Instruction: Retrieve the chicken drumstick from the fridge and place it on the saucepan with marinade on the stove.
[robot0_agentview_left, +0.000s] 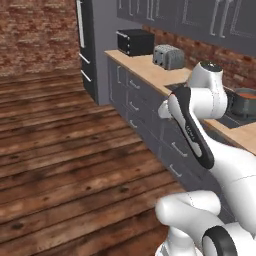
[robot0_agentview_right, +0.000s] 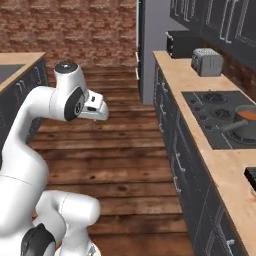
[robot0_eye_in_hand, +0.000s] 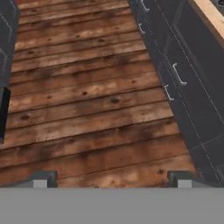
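Wooden floor is taking up most of the kitchen, counter run along the right. Left to right: fridge (robot0_agentview_left: 87, 47) sitting shut at 11 o'clock in the left base view, well apart from the arm; gripper (robot0_eye_in_hand: 112, 181) pointing down at bare boards, fingers spread wide, holding nothing. Stove (robot0_agentview_right: 212, 117) at 3 o'clock, saucepan (robot0_agentview_right: 246, 122) with marinade (robot0_agentview_right: 248, 114) waiting on it. Chicken drumstick presumably lying inside the fridge. Judging: nothing done yet, everything remaining.
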